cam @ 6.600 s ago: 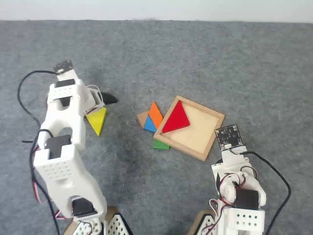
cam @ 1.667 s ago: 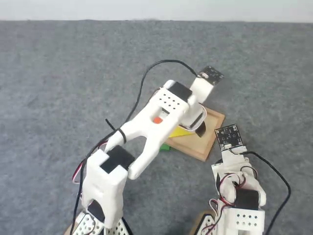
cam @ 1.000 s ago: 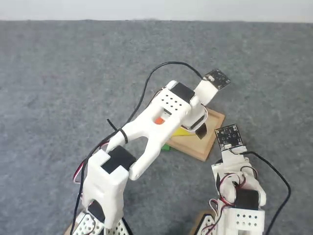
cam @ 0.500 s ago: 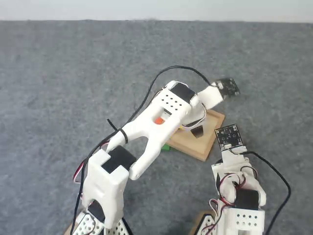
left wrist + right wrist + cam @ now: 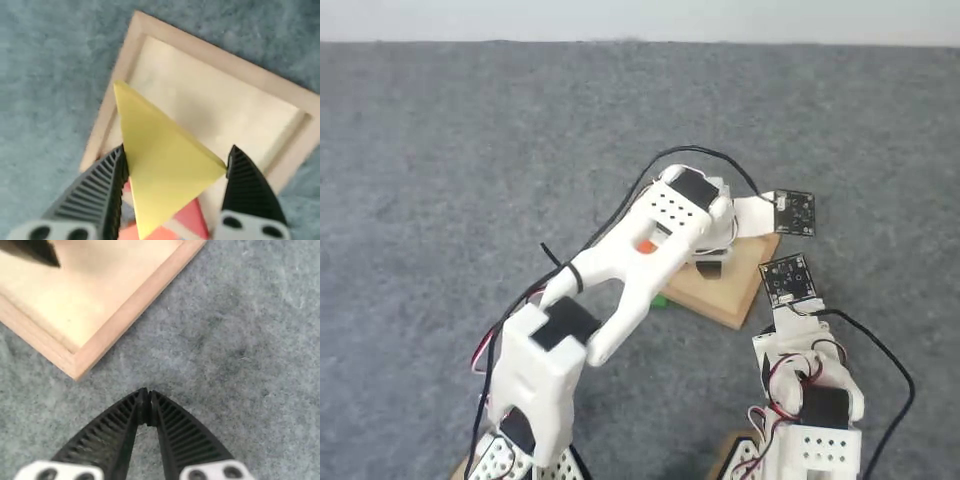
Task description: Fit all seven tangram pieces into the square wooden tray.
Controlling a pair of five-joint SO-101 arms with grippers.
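Observation:
My left gripper (image 5: pixel 177 152) is shut on a yellow triangle (image 5: pixel 160 165), held by two of its edges above the square wooden tray (image 5: pixel 200 46). Bare tray floor lies under the triangle, and part of a red triangle (image 5: pixel 182 225) rests in the tray below the fingers. In the high view the left arm (image 5: pixel 660 225) reaches across the tray (image 5: pixel 732 295) and hides most of it. A green piece (image 5: pixel 660 300) peeks out at the tray's near left edge. My right gripper (image 5: pixel 147 395) is shut and empty over the carpet, just off the tray's near corner (image 5: pixel 75 365).
Grey carpet (image 5: pixel 470 150) covers the whole table. The right arm (image 5: pixel 805 390) stands at the tray's near right side. A dark finger of the other arm (image 5: pixel 35 252) hangs over the tray floor in the right wrist view.
The left arm carried the yellow triangle from the left of the table to above the tray. Over the last second its wrist swung to the right. The right arm stayed still.

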